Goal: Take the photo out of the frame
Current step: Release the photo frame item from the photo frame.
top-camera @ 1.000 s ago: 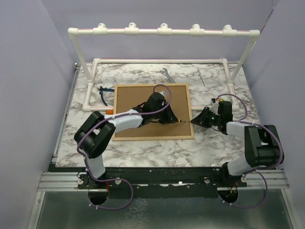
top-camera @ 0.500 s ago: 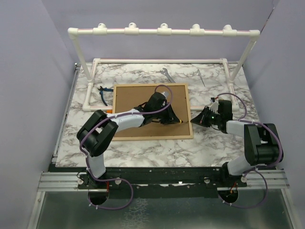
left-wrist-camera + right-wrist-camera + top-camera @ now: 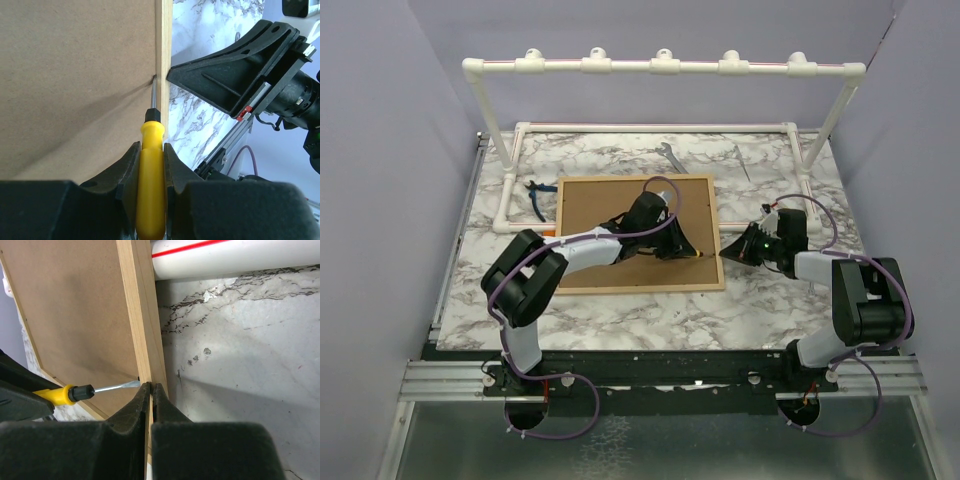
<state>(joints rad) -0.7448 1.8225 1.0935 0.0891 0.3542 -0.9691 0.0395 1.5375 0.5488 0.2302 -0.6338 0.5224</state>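
Left arm [image 3: 575, 252] reaches forward and inward, left gripper [image 3: 688, 250] clamped on screwdriver [image 3: 152, 150]. Right arm [image 3: 825, 268] bent low, right gripper [image 3: 728, 254] fingers pressed together, pointing left.

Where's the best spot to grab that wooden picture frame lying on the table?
Probably its thin wood edging, coming in from the right side. The frame lies flat, back up, so only that edge gives a hand something narrow to pinch.

Lavender walls [image 3: 380, 150] on three sides, white-grey marble counter [image 3: 640, 315], white PVC pipe rack [image 3: 660, 66] along far edge, aluminium rail [image 3: 440, 378] at near edge. Even, diffuse light.
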